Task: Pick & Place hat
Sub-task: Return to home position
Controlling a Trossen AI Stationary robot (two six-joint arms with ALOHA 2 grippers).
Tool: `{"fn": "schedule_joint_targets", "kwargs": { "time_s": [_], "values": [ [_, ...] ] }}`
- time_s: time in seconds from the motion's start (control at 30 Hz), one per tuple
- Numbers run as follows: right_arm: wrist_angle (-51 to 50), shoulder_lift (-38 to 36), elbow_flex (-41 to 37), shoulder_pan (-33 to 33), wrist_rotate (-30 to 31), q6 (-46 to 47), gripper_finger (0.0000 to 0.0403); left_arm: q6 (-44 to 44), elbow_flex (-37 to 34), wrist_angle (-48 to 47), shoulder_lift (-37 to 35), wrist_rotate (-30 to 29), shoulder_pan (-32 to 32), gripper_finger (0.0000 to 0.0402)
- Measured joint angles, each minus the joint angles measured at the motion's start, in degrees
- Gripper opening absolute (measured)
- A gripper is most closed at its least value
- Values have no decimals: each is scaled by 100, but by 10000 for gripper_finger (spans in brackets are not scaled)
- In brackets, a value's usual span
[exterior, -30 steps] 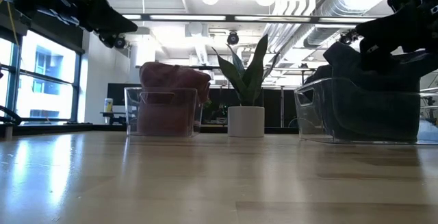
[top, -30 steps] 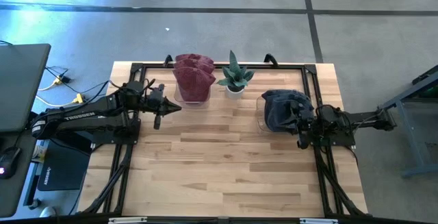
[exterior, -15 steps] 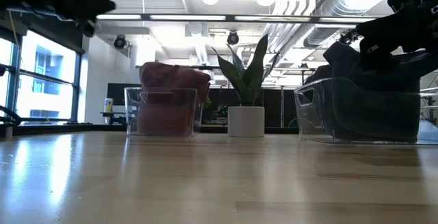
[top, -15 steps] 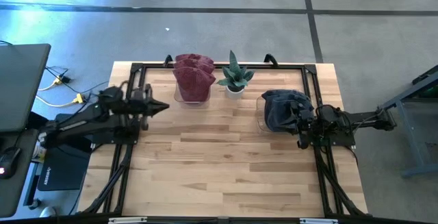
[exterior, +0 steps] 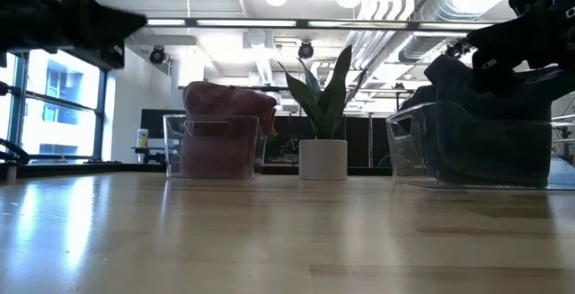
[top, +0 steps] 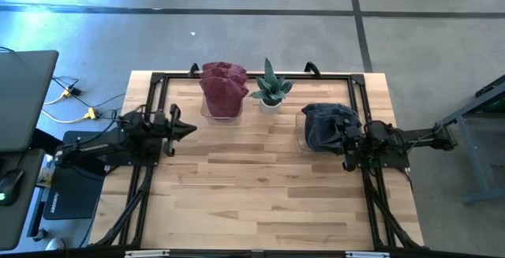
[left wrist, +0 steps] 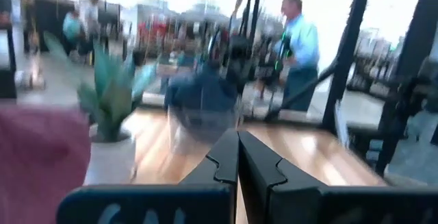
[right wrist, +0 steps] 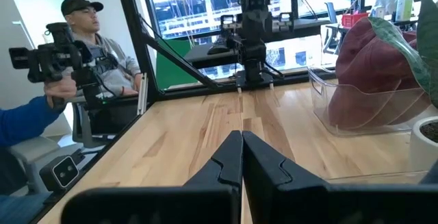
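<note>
The left end effector [top: 188, 129], pressed together like the right end effector [top: 347, 160], could nudge the nearby left bin [exterior: 172, 150] if it swung wide.

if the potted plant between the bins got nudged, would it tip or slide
Likely tippy: tall leaves rise well above the small white pot. The pot looks smooth and rigid, so it may slide on the wooden table first.

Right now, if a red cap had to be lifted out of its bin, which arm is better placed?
Left, probably. The left gripper, shut and empty, sits near the bin of red caps; the right gripper waits on the far side, by the blue cap.
</note>
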Motion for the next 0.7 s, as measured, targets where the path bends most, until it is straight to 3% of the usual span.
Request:
{"fn": "schedule_joint_targets", "kwargs": {
  "time_s": [0.2, 0.37, 0.5, 0.7],
  "values": [
    [1, -2, 0, 0, 0, -2, 0, 97, -89, -321, -15, -214, -512, 0],
    [2, -2, 0, -1, 2, -2, 0, 280, -276, -30, -19, -982, -866, 0],
    [2, -2, 0, 0, 1, -2, 0, 325, -275, -321, -19, -1447, -1071, 0],
    [2, -2, 0, 0, 0, -2, 0, 563, -284, -457, -21, -1330, -1143, 0]
  ]
}}
